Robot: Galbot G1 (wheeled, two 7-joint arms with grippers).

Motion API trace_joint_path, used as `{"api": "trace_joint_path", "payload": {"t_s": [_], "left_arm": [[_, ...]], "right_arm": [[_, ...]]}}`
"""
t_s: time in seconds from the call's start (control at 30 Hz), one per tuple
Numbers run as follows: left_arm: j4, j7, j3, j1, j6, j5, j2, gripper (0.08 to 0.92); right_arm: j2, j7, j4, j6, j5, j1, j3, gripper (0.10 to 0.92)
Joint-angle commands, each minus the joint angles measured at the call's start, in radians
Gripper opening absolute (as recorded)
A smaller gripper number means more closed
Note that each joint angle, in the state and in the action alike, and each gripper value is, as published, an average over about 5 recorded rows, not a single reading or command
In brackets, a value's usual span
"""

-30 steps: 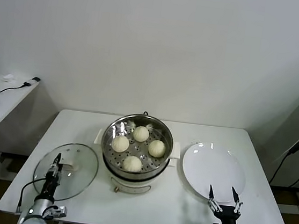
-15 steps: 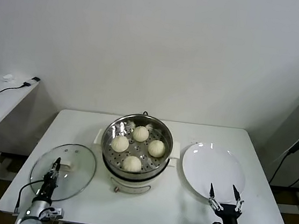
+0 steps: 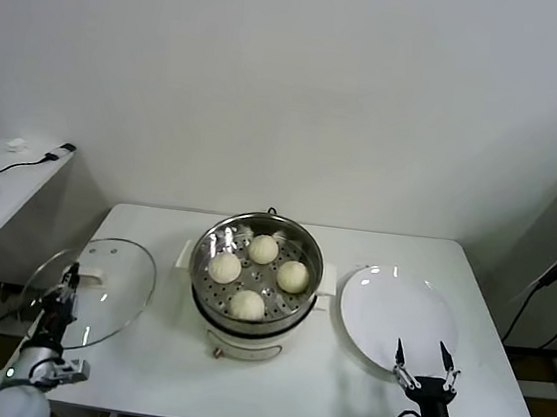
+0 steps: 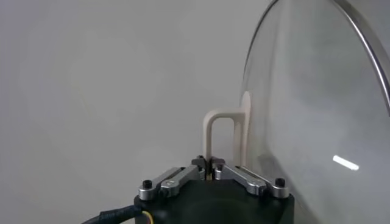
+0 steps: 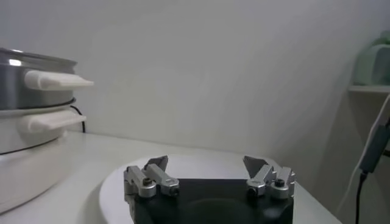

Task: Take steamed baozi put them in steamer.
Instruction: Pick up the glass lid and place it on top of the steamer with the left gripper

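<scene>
Head view: four cream-white round steamed baozi [image 3: 263, 248] sit inside the shiny round steel steamer [image 3: 256, 279] mid-table.

Left wrist view: the left gripper [image 4: 211, 165] is clamped on the round glass lid's white handle [image 4: 220, 139].

Right wrist view: the right gripper [image 5: 207, 170], fingers spread, holds nothing by the flat white plate [image 5: 116, 189].

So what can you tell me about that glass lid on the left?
The glass lid is a round clear dome with a thin metal rim and a white loop handle. It is tilted up, hanging past the left edge of the white table, away from the steamer. The left gripper is shut on that handle and appears to carry the lid; nothing else touches it.
</scene>
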Motion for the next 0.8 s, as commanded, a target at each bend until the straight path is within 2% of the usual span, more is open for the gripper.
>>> {"api": "trace_joint_path", "payload": {"t_s": [0.03, 0.2, 0.4, 0.6, 0.8], "left_arm": [[-0.276, 0.182, -0.048, 0.074, 0.135, -0.110, 0.077, 0.134], [-0.409, 0.298, 0.047, -0.021, 0.272, -0.040, 0.040, 0.134], [-0.475, 0.360, 0.276, -0.147, 0.412, 0.146, -0.010, 0.134], [-0.469, 0.433, 0.518, -0.228, 0.492, 0.332, -0.094, 0.134], [-0.418, 0.504, 0.684, -0.299, 0.545, 0.480, -0.219, 0.134]], "right_arm": [[0.003, 0.022, -0.004, -0.027, -0.042, -0.001, -0.009, 0.823], [0.005, 0.025, -0.002, -0.014, -0.042, -0.011, -0.021, 0.823], [0.007, 0.030, -0.023, 0.036, -0.040, -0.015, -0.023, 0.823], [0.011, 0.034, -0.051, 0.077, -0.033, -0.024, -0.025, 0.823], [0.007, 0.045, -0.074, 0.107, -0.006, -0.031, -0.024, 0.823]]}}
